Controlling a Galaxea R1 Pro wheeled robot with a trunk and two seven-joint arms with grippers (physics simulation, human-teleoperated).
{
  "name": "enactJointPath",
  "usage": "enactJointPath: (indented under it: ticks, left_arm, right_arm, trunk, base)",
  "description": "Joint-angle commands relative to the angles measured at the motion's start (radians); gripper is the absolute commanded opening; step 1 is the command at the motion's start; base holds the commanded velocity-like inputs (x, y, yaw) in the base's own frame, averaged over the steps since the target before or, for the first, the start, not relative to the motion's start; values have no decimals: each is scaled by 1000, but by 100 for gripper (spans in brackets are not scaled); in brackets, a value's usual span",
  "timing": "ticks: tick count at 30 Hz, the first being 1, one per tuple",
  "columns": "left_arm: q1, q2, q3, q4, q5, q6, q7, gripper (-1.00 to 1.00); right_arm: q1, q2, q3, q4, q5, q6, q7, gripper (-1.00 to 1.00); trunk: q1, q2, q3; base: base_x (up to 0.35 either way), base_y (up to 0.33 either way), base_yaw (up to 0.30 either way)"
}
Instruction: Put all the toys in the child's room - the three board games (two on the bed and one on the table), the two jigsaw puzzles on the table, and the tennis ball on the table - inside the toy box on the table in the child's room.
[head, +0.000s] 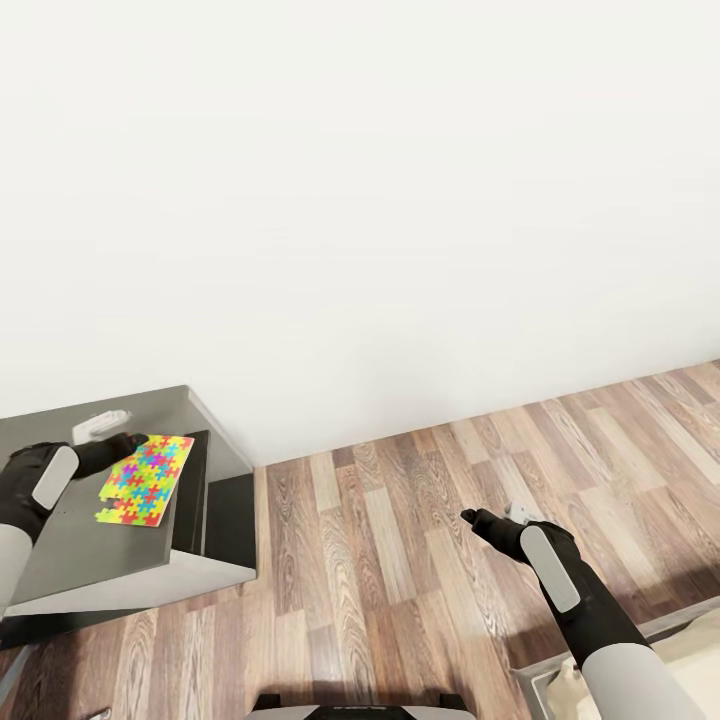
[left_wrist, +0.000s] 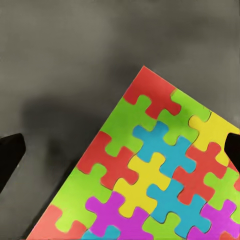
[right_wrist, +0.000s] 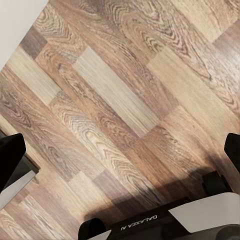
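A jigsaw puzzle (head: 146, 480) of red, green, yellow, blue and purple pieces lies flat on the grey top of the table (head: 60, 550), close to the table's right end. My left gripper (head: 120, 445) hovers just over the puzzle's far corner. In the left wrist view the jigsaw puzzle (left_wrist: 160, 175) lies under the open left gripper (left_wrist: 120, 152), whose black fingertips (left_wrist: 10, 157) stand wide apart and hold nothing. My right gripper (head: 478, 520) hangs open over the wood floor, and the right wrist view shows that right gripper (right_wrist: 120, 152) empty.
The small pale object (head: 100, 425) behind my left hand is part of my left wrist. A white wall (head: 360, 200) runs behind the table. Wood-plank floor (head: 400, 520) spreads to the right. The bed (head: 700, 650) pokes in at the bottom right. My base (right_wrist: 150, 222) is below.
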Motion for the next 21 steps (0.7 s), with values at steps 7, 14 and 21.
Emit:
enactJointPath:
  ticks: [7, 14, 21]
  left_arm:
    - [0, 20, 98, -1, 1, 17, -2, 100]
    - [1, 41, 164, -1, 0, 47, -12, 100]
    - [1, 78, 173, -1, 1, 71, -74, 100]
  right_arm:
    - [0, 0, 1, 0, -10, 3, -10, 100]
    - [0, 0, 1, 1, -10, 3, -10, 100]
    - [0, 0, 1, 1, -10, 3, -10, 100]
  trunk:
    - [1, -2, -1]
    - [1, -2, -1]
    - [1, -2, -1]
  base:
    - [0, 0, 0]
    - [0, 0, 0]
    - [0, 0, 0]
